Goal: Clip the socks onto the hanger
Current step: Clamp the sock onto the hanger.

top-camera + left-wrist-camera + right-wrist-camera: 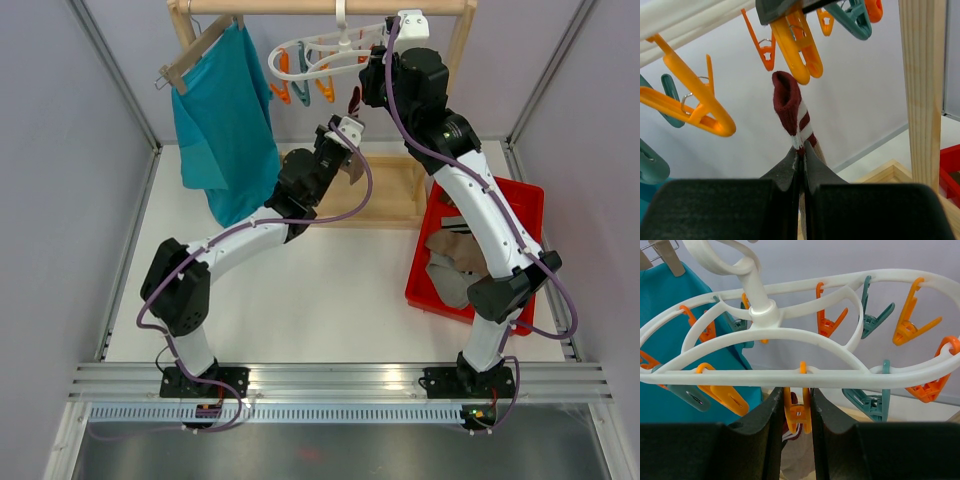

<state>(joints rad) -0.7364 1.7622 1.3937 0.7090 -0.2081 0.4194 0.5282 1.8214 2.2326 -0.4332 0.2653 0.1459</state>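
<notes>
Left wrist view has the left gripper point(799, 154) pinched shut on a dark red, white-striped sock point(790, 107), whose rounded end stands just beside the orange clip point(799, 52), at about 8 o'clock of its mouth. Beyond, the right gripper point(796, 396) is closed narrowly on that clip's handles under the white hanger point(790, 335), yet the mouth looks barely parted. Best, I judge, to squeeze it wider first, then ease the sock toward 2 o'clock, deep into the mouth, before letting go.
</notes>
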